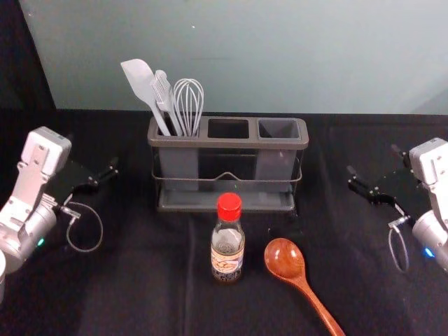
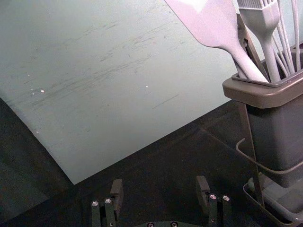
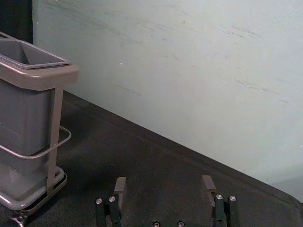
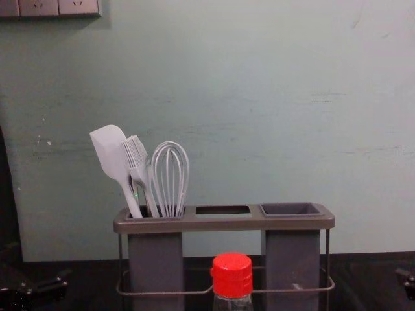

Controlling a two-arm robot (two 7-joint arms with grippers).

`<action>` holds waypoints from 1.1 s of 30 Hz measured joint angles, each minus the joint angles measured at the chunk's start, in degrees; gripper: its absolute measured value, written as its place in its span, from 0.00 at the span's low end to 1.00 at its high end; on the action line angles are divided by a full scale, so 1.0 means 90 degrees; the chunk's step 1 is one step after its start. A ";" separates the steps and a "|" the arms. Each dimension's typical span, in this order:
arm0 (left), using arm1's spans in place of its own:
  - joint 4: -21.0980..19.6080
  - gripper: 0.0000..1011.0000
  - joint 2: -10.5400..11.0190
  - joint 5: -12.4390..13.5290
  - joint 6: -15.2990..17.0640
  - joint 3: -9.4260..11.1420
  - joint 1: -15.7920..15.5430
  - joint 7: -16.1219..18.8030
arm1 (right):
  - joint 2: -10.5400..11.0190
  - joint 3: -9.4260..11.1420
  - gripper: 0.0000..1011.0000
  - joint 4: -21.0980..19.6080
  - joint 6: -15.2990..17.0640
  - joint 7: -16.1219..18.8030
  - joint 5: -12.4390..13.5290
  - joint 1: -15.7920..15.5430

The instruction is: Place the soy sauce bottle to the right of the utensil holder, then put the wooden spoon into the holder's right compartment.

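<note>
The soy sauce bottle (image 1: pixel 227 250), small, clear and red-capped, stands upright in front of the middle of the grey, three-compartment utensil holder (image 1: pixel 227 142). To its right, the glossy brown wooden spoon (image 1: pixel 285 259) lies with its bowl towards the holder and its handle slanting nearer and rightward. The black-fingered left gripper (image 1: pixel 92 153) reaches in from the left edge, well apart from the holder; in its wrist view its fingers are parted wide. The matching right gripper (image 1: pixel 374 160) reaches in on the holder's right, angled inward, its fingers likewise spread apart.
</note>
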 joint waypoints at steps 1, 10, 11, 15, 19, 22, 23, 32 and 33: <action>0.0000 0.99 0.0000 0.0000 0.0000 0.0000 0.0000 0.0000 | 0.0000 0.0000 0.99 0.0000 0.0000 0.0000 0.0000 0.0000; 0.0000 0.99 0.0000 0.0000 0.0000 0.0000 0.0000 0.0000 | 0.0000 0.0000 0.99 0.0000 0.0000 0.0000 0.0000 0.0000; 0.0000 0.99 0.0000 0.0000 0.0000 0.0000 0.0000 0.0000 | 0.0000 0.0000 0.99 0.0000 0.0000 0.0000 0.0000 0.0000; 0.0000 0.99 0.0000 0.0000 0.0000 0.0000 0.0000 0.0000 | 0.0000 0.0000 0.99 0.0000 0.0000 0.0000 0.0000 -0.0001; 0.0000 0.99 0.0000 0.0000 0.0000 0.0000 0.0000 0.0000 | 0.0000 0.0000 0.99 0.0000 0.0000 0.0000 0.0000 0.0000; 0.0000 0.99 0.0000 0.0000 0.0000 0.0000 0.0000 0.0000 | 0.0000 0.0000 0.99 0.0000 0.0000 0.0000 0.0000 0.0000; 0.0000 0.99 0.0000 0.0000 0.0000 0.0000 0.0000 0.0000 | 0.0000 0.0000 0.99 0.0000 0.0000 0.0000 0.0000 0.0000; 0.0000 0.99 0.0000 0.0000 0.0000 0.0000 0.0000 0.0000 | 0.0000 0.0000 0.99 0.0000 0.0000 0.0000 0.0000 0.0000; 0.0000 0.99 0.0000 0.0000 0.0000 0.0000 0.0000 0.0000 | 0.0000 0.0000 0.99 0.0000 0.0000 0.0000 0.0000 0.0000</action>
